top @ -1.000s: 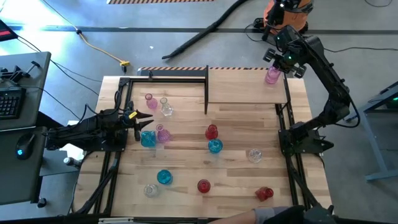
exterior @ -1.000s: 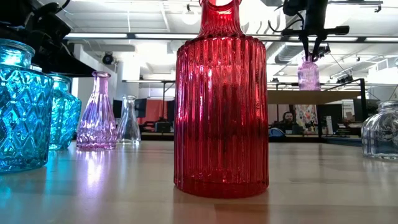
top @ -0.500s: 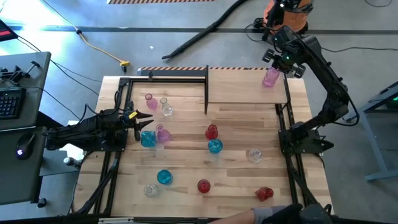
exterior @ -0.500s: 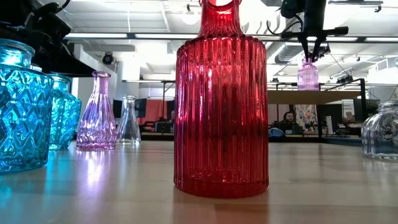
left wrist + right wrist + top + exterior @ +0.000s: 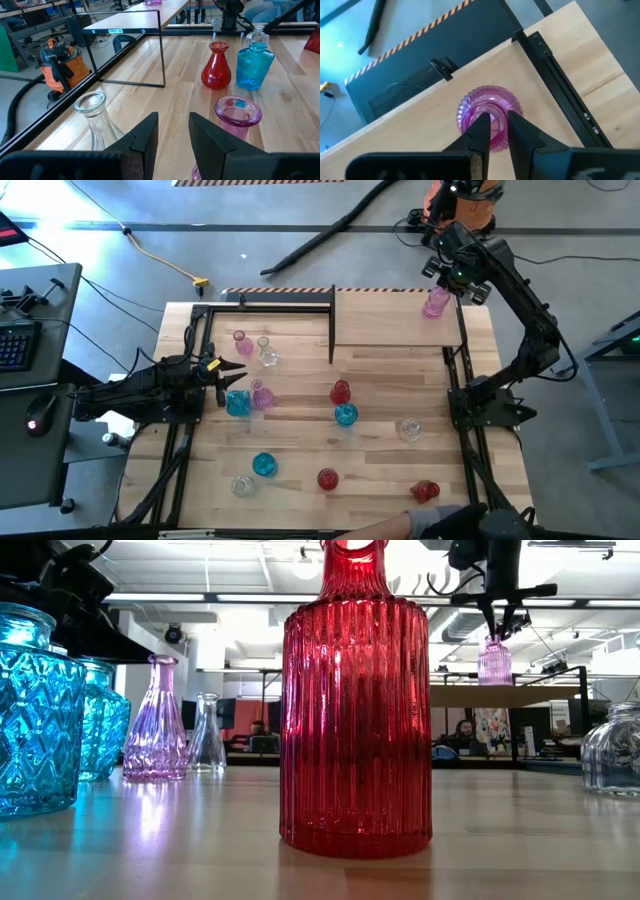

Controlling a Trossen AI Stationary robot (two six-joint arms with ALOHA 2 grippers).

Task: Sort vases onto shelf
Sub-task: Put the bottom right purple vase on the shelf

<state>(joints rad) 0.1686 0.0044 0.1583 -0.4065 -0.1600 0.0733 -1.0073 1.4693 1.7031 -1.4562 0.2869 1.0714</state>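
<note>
High view: overhead, looking down at a slant on the whole table (image 5: 390, 385) and both arms. Low view: at tabletop level, facing across the table into the room, very near a red vase (image 5: 356, 700). Left wrist view: low over the table's left edge, facing across it. Right wrist view: close above the shelf (image 5: 420, 125), looking down on a pink vase (image 5: 490, 112), which the high view shares.

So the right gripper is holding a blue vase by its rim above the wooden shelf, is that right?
Not quite: the vase is pink, not blue. The right wrist view shows it, with the right gripper shut on its rim above the shelf; the low view also shows it pink.
</note>
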